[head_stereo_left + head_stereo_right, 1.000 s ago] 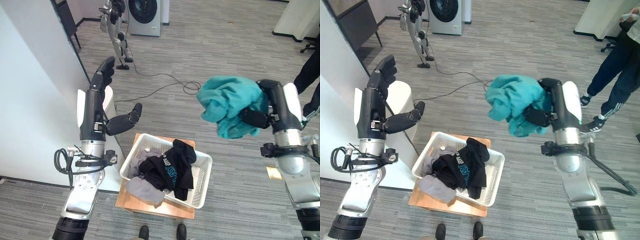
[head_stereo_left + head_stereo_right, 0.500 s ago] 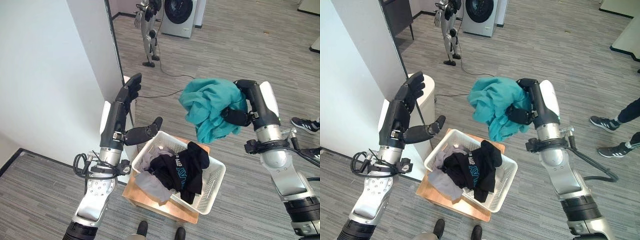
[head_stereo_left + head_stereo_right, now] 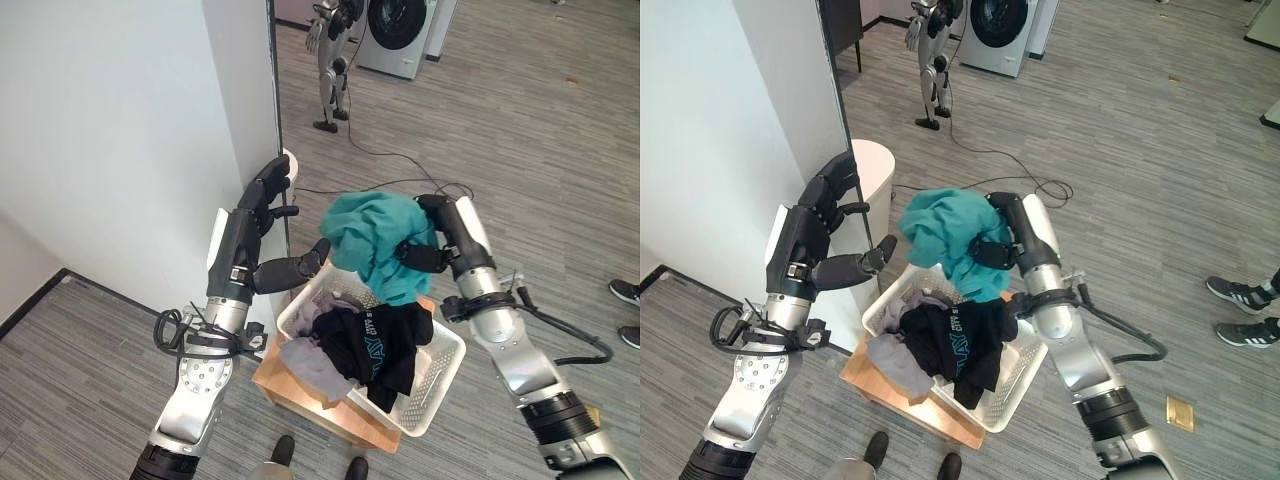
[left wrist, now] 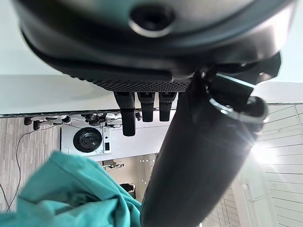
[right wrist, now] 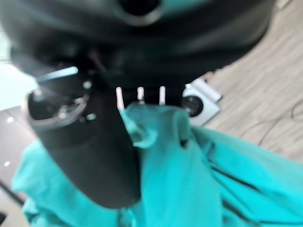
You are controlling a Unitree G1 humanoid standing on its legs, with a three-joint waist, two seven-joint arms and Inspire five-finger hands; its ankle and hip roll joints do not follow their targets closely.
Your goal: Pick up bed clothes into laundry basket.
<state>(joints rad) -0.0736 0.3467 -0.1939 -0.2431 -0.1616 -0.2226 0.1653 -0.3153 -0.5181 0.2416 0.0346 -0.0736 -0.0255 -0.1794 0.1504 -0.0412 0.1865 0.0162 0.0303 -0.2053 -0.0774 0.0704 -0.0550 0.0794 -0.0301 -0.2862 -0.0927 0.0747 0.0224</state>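
Observation:
A bunched teal garment (image 3: 375, 240) hangs in the air over the far rim of the white laundry basket (image 3: 436, 385), with my right hand (image 3: 437, 240) shut on it; the cloth (image 5: 203, 184) shows past that hand's thumb in the right wrist view. The basket holds a black printed shirt (image 3: 375, 345) and grey clothes (image 3: 310, 362). My left hand (image 3: 262, 235) is raised, open and holding nothing, just left of the basket, its thumb (image 3: 300, 264) pointing toward the teal cloth (image 4: 75, 189).
The basket rests on a low wooden stand (image 3: 310, 410). A white wall (image 3: 120, 130) and a white round bin (image 3: 875, 170) stand close on the left. Another robot (image 3: 335, 50) and a washing machine (image 3: 405, 30) are at the far end. A person's shoes (image 3: 1240, 310) show at the right.
The camera has swung, shifting the whole scene. My right hand has carried the teal garment lower and nearer, to just above the basket's far rim. The left hand stays raised and open.

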